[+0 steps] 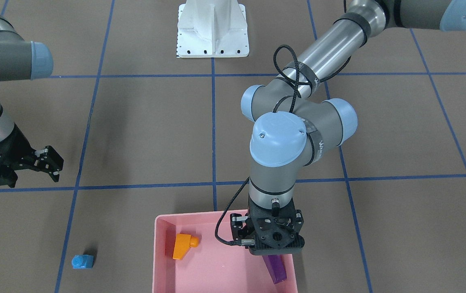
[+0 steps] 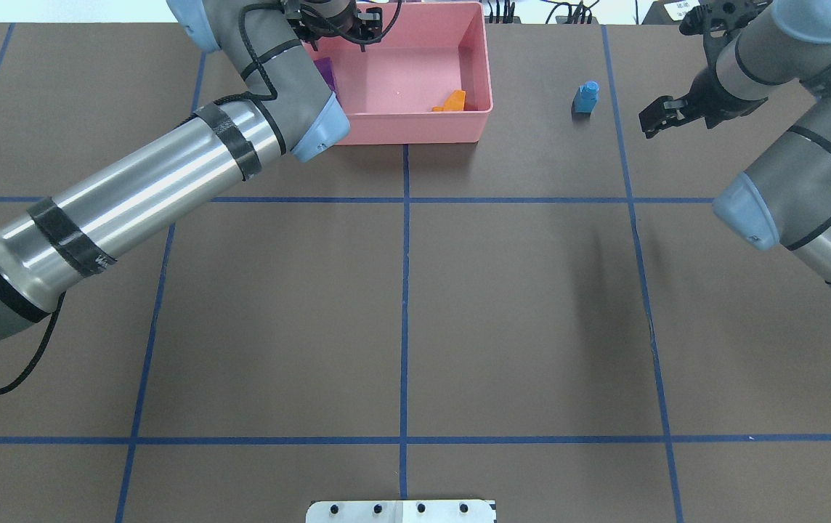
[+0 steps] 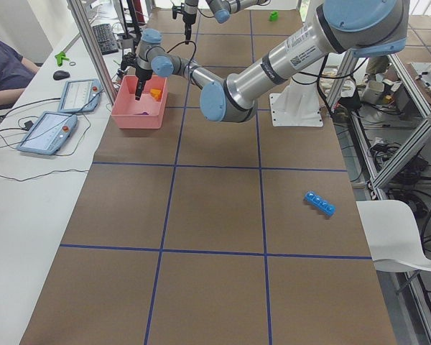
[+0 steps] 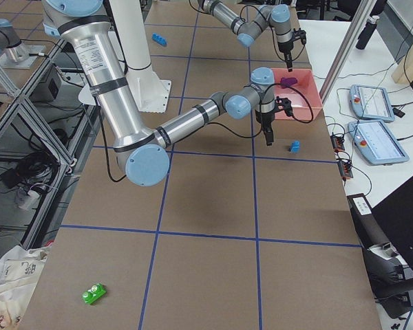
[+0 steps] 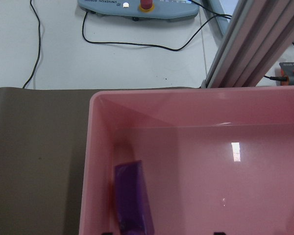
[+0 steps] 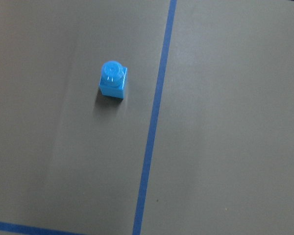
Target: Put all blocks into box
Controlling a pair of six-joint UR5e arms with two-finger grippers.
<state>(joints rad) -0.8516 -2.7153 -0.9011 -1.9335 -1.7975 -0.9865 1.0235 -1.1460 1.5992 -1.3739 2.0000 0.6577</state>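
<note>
Two boxed: orange block and purple block were found inside box.
Blue block: found on table; judged light, stiff, slippery; flat sides advised.
Left gripper: spread, empty.
Right gripper: spread, empty.

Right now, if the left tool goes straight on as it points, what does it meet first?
Probably the purple oblong plastic brick lying in the shallow pink plastic box below the left tool; otherwise the box floor. Depth unclear.
</note>
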